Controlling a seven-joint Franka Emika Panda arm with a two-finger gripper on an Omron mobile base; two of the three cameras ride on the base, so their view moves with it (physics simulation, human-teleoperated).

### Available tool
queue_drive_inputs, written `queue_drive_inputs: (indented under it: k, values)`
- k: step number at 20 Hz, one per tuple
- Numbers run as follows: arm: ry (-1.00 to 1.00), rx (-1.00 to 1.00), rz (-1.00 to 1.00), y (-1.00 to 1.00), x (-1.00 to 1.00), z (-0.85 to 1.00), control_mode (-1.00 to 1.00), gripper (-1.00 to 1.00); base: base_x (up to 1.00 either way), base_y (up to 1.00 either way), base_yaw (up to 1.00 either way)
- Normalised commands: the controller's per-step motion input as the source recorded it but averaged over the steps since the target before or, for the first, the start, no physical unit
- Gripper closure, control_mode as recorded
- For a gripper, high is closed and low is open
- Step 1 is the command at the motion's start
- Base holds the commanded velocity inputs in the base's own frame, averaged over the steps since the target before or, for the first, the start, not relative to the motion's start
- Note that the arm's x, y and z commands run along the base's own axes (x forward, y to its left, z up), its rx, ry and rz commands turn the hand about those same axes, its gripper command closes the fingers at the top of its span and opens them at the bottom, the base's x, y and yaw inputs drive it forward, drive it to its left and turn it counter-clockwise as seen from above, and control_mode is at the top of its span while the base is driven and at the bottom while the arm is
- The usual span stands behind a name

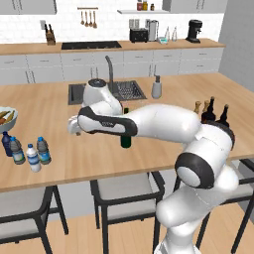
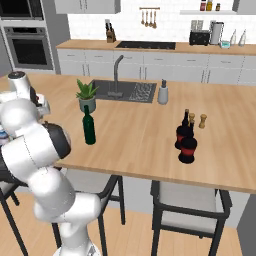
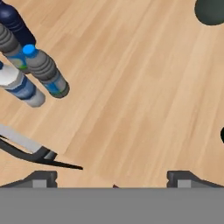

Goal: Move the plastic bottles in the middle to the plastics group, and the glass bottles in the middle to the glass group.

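Wooden table [image 1: 163, 99] spans the left base view, with the white arm stretched across it toward the left. At the lower left edge stand four small bottles close together: a dark blue bottle [image 1: 6, 144], a clear bottle with grey-teal label [image 1: 17, 151], a white bottle with blue cap and blue-and-white label [image 1: 33, 158], and a clear bottle with blue cap and bluish label [image 1: 43, 151]. The tall dark green wine bottle [image 1: 126, 139] shows partly behind the forearm at mid-frame. Two squat dark red-labelled bottles [image 1: 212, 112] stand at the right, beside small wooden shakers [image 1: 198, 107].

From the right base view, the wine bottle stands upright left of centre, in front of a potted plant [image 2: 87, 96]; the red-labelled pair sits right of centre.

Looking down in the hand view, the fingers [image 3: 41, 178] are spread wide at the bottom edge with nothing between them. The four small bottles cluster in the upper left, well apart from the fingers.
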Motion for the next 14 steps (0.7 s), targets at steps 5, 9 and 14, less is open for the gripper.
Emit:
queue_drive_inputs:
  k: [5, 9, 14]
  values:
    - [0.00, 0.00, 0.00, -0.87, -0.35, 0.25, -1.00, -1.00, 0.00, 0.00, 0.00]
    - [0.00, 0.00, 0.00, -0.86, -0.32, 0.22, -1.00, -1.00, 0.00, 0.00, 0.00]
    - [0.03, 0.00, -0.16, -0.72, -0.04, 0.23, -1.00, -1.00, 0.00, 0.00, 0.00]
